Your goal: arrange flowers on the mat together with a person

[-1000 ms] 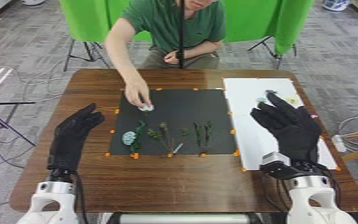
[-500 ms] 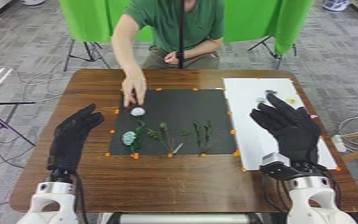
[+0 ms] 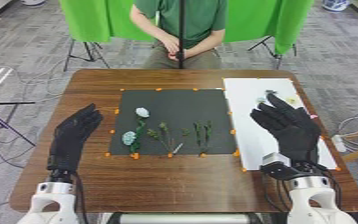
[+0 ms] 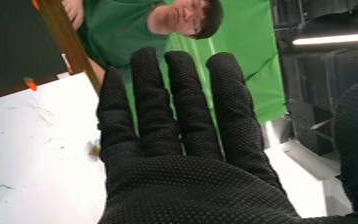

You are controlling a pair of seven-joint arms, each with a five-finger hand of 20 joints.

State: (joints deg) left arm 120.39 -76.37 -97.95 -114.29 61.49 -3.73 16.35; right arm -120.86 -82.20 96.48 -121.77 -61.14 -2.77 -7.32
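My left hand [image 3: 74,132] stays over the table's left side, open, left of the dark mat [image 3: 180,102]. My right hand [image 3: 288,125] is above the white sheet, open and holding nothing. In the right wrist view my right hand [image 4: 189,182] has its fingers straight. A white flower [image 3: 142,112] lies at the mat's left, with a pale blue flower [image 3: 129,137] below it. Green stems [image 3: 165,136] and a taller green pair [image 3: 202,134] lie toward the middle. Some small flowers [image 3: 291,101] rest on the white sheet, partly hidden by my right hand.
The white sheet [image 3: 245,95] lies right of the mat, held by orange tape. The brown table [image 3: 193,185] extends in front of both. A person sits across the table, hands together in the lap.
The person has let go of the white flower, which ends up slightly lower on the mat than a second ago, and has drawn the arm back off the table. My hands have stayed still.
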